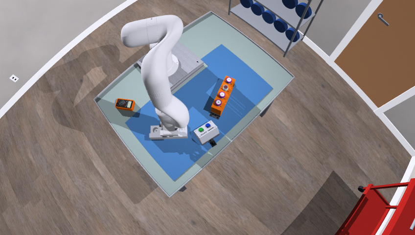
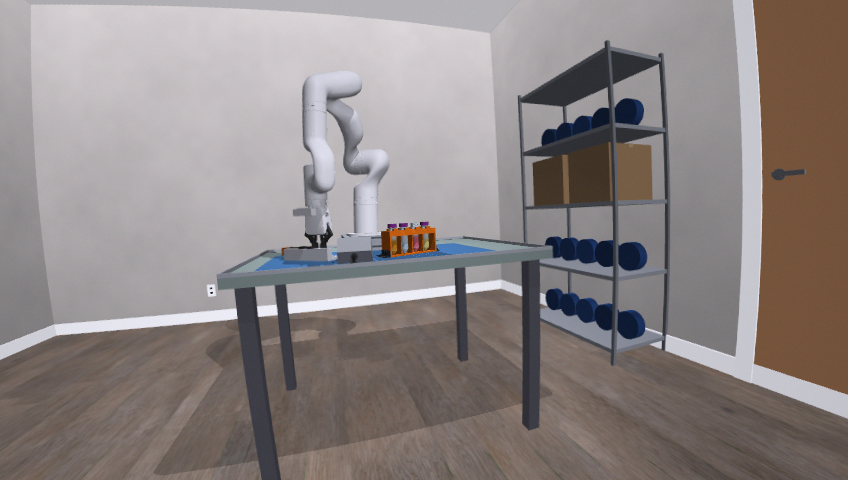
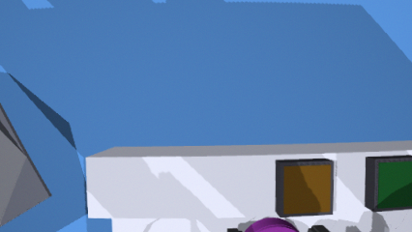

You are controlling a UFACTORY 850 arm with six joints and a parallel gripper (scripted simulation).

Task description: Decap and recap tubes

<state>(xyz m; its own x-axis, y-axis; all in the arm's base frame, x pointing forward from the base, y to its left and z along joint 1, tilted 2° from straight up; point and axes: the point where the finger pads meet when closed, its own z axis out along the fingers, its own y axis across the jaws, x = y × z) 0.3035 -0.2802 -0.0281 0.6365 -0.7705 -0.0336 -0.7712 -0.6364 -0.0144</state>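
"Below the jaws?"
"The tray [image 1: 154, 135] [image 2: 300, 255] [image 3: 121, 186], on the blue mat [image 1: 244, 78] [image 2: 464, 248] [image 3: 208, 82]. The gripper [image 2: 319, 245] [image 3: 276, 229] was low over it, pointing down."
"State of the jaws?"
"Clenched on a purple cap [image 3: 271, 225]. Only its upper part showed at the lower edge of the wrist view. I could not tell whether it touched its nest."
"Lamps?"
"Beside the jaws, on the tray: amber lamp [image 3: 308, 189] and green lamp [image 3: 397, 185], both dark in tone. The amber one was the nearer to the jaws."
"The keys?"
"To the arm's left of the jaws, near the tray but apart from it, stood the housing [image 1: 207, 135] [image 2: 354, 249] [image 3: 21, 186]. The READY key [image 1: 200, 129] was nearer the jaws, the CYCLE key [image 1: 207, 125] farther."
"And the station?"
"Well apart from the jaws, also to the arm's left: the orange station [image 1: 216, 110] [image 2: 386, 243], its four tubes upright. Tube 2 [image 1: 225, 86] stood open; tubes 1, 3 and 4 wore purple caps. Their tightness could not be judged."
"Anything else?"
"On the opposite side of the jaws from the housing, an orange meter [image 1: 125, 104] rested on the table [image 1: 233, 32] [image 2: 380, 271]."
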